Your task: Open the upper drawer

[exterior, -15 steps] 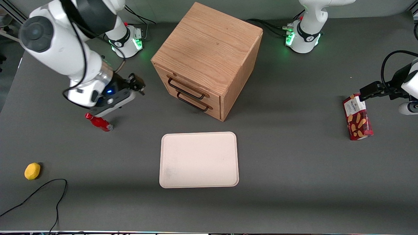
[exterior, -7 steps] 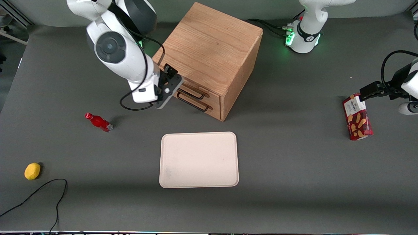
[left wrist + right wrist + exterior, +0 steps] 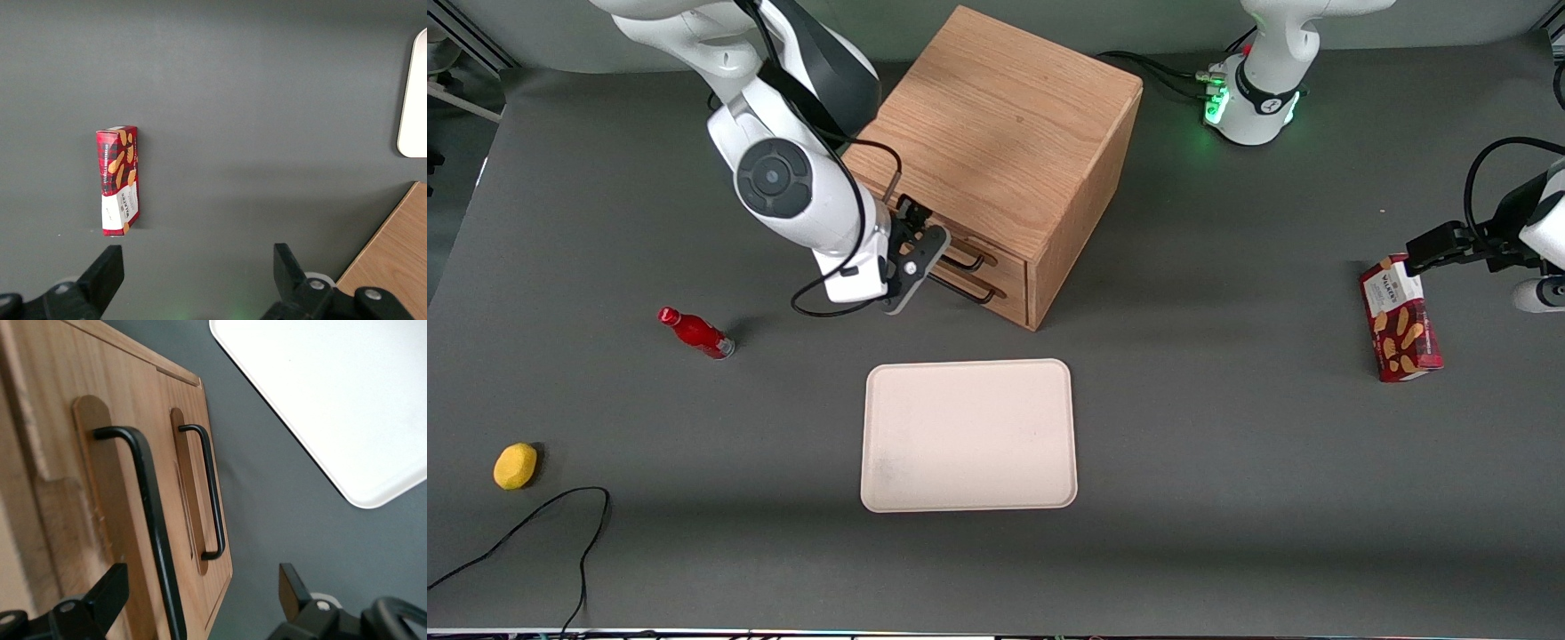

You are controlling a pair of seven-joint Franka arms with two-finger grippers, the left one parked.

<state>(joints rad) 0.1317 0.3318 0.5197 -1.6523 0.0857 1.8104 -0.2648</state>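
Observation:
The wooden cabinet [image 3: 996, 133] stands at the back middle of the table, both drawers shut. The upper drawer [image 3: 1009, 260] shows only the end of its black bar handle [image 3: 973, 260]; my arm covers the remainder. My right gripper [image 3: 927, 233] is right in front of the drawer fronts, open and empty. In the right wrist view the gripper [image 3: 200, 593] spreads its fingertips [image 3: 110, 590] wide. The upper drawer's handle [image 3: 150, 520] runs between them, close to one finger, untouched. The lower drawer's handle [image 3: 210, 493] lies farther off.
A cream tray [image 3: 969, 436] lies nearer the front camera than the cabinet. A red bottle [image 3: 695, 332], a yellow lemon [image 3: 515, 466] and a black cable [image 3: 534, 524] lie toward the working arm's end. A red cookie box [image 3: 1400, 329] lies toward the parked arm's end.
My right arm has swung from above the red bottle across to the cabinet's front. The gripper now faces the drawer handles. Both drawers stay shut.

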